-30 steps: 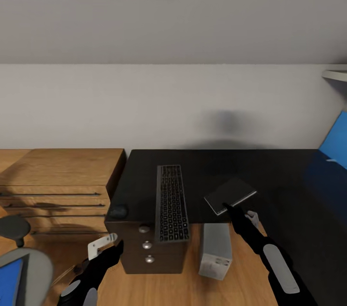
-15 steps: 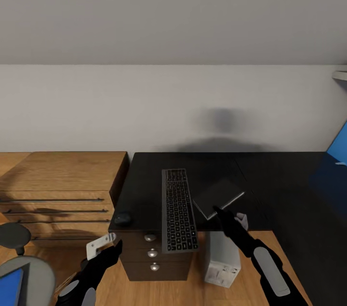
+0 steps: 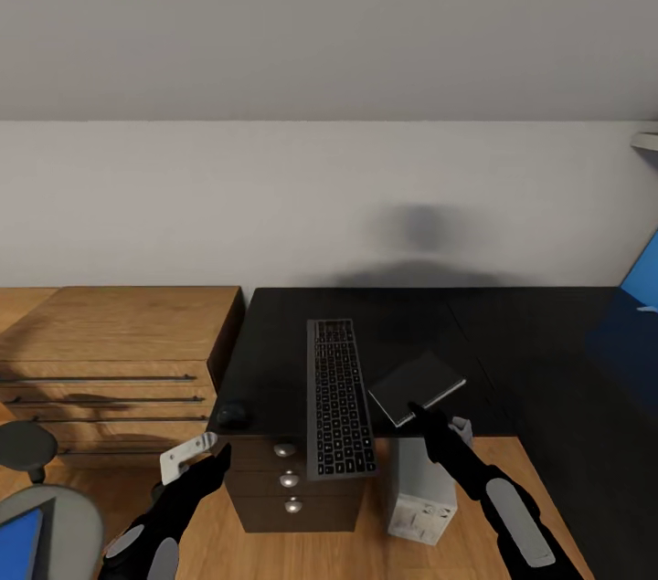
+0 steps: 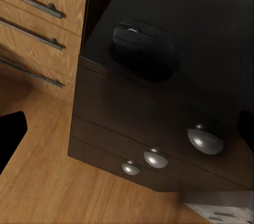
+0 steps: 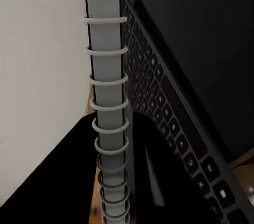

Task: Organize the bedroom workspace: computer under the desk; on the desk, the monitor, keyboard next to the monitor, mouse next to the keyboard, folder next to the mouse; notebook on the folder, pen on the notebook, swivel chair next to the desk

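The black-topped desk (image 3: 512,324) fills the middle of the head view. The slim dark keyboard (image 3: 340,395) lies on it, its near end hanging past the front edge. The small black mouse (image 3: 232,415) sits at the desk's front left corner, also (image 4: 144,49). My right gripper (image 3: 428,416) is shut on the dark spiral-bound notebook (image 3: 416,386), held just above the desk beside the keyboard; its wire binding (image 5: 108,102) runs between the fingers. My left gripper (image 3: 190,458) hangs open and holds nothing, below and in front of the mouse. The grey computer (image 3: 420,490) stands under the desk. The swivel chair (image 3: 68,507) carries the blue folder (image 3: 18,536).
A light wooden dresser (image 3: 119,347) with bar handles stands against the desk's left side. Dark drawers with round silver knobs (image 3: 288,478) sit under the keyboard. A blue panel (image 3: 644,279) shows at the right edge. A round grey pad (image 3: 26,446) is near the chair.
The camera has shifted, moving the whole scene rightward. My right gripper has kept hold of the notebook, which now sits slightly lower and nearer the keyboard. The left gripper has barely moved.
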